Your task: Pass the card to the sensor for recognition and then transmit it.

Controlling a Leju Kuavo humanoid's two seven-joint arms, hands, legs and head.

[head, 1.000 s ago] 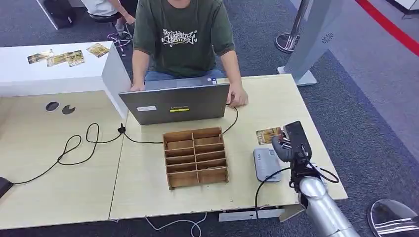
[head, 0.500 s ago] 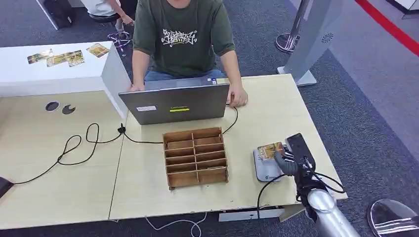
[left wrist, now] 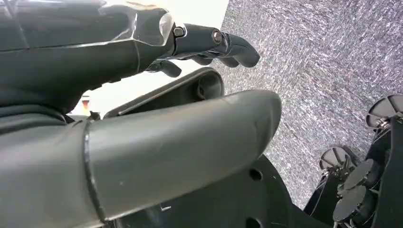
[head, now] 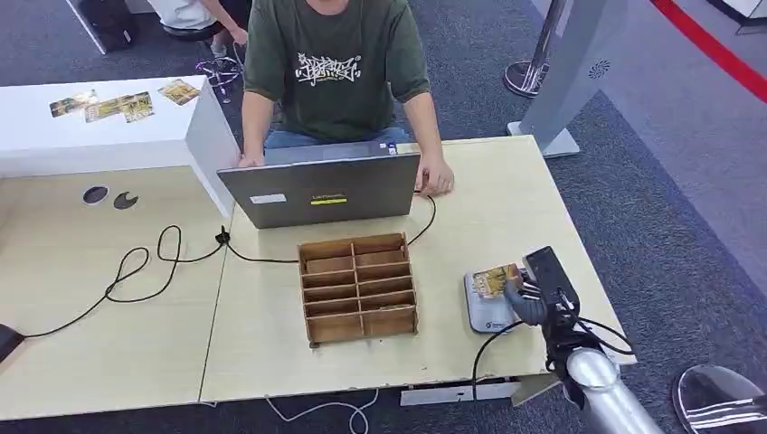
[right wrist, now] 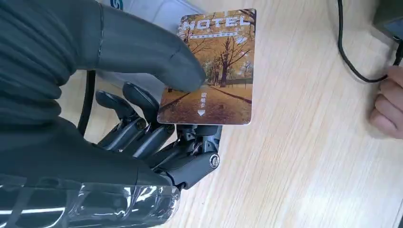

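We read this as mid-task, at the recognition step. The right robot hand pinches the hotel key card between its thumb and fingers, autumn-tree print facing up, and holds it over the grey card reader near the right end of the desk. In the right wrist view the card's far edge overlaps the reader's pale top; we cannot tell whether it touches the reader or hovers just above. So pickup looks done, the scan is in hand, and the hand-over is left: probably to the person seated behind the laptop, or into the wooden slotted organizer at mid-desk; we can't say which. The left robot hand hangs beside the body over the carpet, fingers open and nearly straight, holding nothing.
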